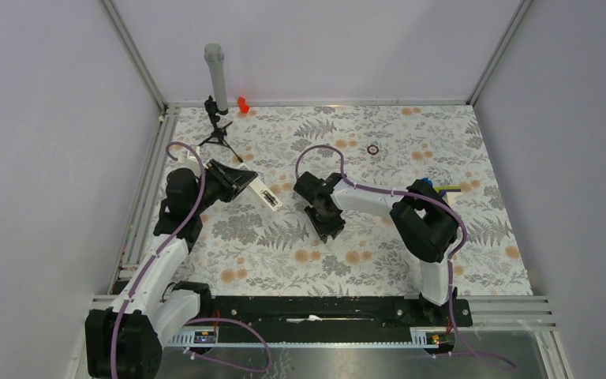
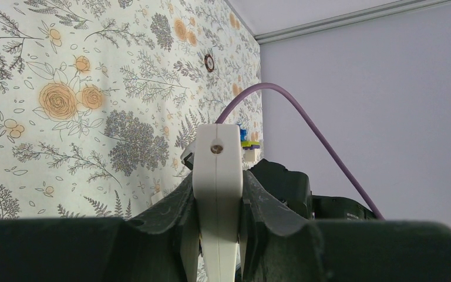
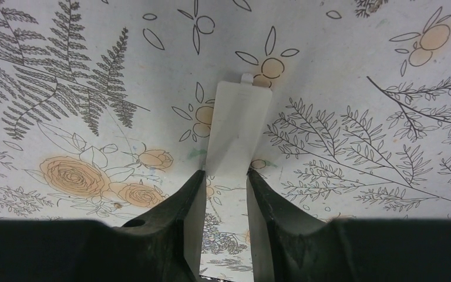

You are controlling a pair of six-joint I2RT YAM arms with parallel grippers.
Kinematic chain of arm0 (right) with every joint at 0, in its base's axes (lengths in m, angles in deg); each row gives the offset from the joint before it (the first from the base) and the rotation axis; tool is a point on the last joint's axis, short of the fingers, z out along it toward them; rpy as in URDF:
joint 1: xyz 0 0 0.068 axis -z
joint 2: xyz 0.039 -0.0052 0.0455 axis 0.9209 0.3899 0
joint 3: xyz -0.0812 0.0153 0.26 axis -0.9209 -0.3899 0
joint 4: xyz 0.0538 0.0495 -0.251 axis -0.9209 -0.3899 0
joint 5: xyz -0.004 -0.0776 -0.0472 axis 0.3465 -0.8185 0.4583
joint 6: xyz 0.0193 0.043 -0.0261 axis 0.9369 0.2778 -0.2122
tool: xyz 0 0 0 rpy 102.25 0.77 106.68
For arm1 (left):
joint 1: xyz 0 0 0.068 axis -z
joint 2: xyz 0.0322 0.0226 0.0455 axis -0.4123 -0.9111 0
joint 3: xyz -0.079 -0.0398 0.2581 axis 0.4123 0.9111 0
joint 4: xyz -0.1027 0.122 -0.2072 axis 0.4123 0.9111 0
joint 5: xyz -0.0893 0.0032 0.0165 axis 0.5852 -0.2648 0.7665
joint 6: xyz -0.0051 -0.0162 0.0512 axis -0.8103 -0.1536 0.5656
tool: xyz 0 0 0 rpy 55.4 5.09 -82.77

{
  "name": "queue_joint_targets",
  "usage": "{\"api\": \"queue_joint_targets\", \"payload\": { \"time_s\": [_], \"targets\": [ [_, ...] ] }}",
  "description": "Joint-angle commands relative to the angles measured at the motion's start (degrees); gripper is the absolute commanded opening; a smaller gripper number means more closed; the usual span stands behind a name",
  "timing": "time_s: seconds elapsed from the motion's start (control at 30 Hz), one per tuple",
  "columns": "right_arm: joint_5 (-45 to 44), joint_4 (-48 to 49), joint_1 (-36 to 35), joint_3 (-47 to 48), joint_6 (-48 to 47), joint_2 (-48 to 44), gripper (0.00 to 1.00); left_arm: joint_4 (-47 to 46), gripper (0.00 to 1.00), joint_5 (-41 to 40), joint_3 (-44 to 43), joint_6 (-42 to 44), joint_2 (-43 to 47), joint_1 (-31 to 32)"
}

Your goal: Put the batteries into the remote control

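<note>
The remote control [image 2: 216, 170] is a slim bar of smooth white plastic, held in the left gripper [image 1: 239, 183]. Its black fingers [image 2: 183, 205] press on both flat sides, the jaws narrow around it. In the left wrist view the bar is seen end-on, with rounded corners and one small round screw set in the end face. From above it juts out of the gripper toward the middle of the table [image 1: 442, 142]. Its upper face has dark marks that are too small to read.

The right gripper [image 1: 329, 227] points down at the cloth just right of the remote, apart from it. Its two dark, ridged fingertips [image 3: 191, 197] pinch the long edges of a short white strip [image 3: 239, 123]. The strip is thin, flat, matte plastic with a small tab on its far end, and the jaws are narrowed onto it.

The table is covered by a pale cloth printed with grey ferns and orange roses. A small dark ring [image 1: 372, 148] lies on it toward the back. A blue-and-yellow toy piece [image 1: 435, 188] sits beside the right arm's elbow. At the back left stand a small black tripod [image 1: 218, 130], a grey tube [image 1: 215, 75] and a red piece [image 1: 243, 103].
</note>
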Motion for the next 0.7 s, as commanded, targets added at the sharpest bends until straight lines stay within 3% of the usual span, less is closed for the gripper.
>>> {"api": "queue_joint_targets", "payload": {
  "time_s": [0.0,0.4,0.53,0.67],
  "targets": [
    [-2.54,1.13,0.3,0.79,1.25,-0.2,0.32,-4.93,0.0,1.37,-0.42,0.0,-0.42,-0.44],
    [-3.88,2.5,0.27,-3.71,-2.16,-12.52,0.34,-11.04,0.0,4.35,2.22,-0.28,-5.87,2.64],
    [-4.53,1.9,0.3,-4.56,-2.61,-12.85,0.36,-12.31,0.0,2.58,3.38,-0.67,-7.37,4.12],
    [-6.63,2.93,0.3,-2.15,1.79,-11.09,0.5,-8.67,0.0,-1.1,2.75,1.3,-5.44,4.13]
  ]
}}
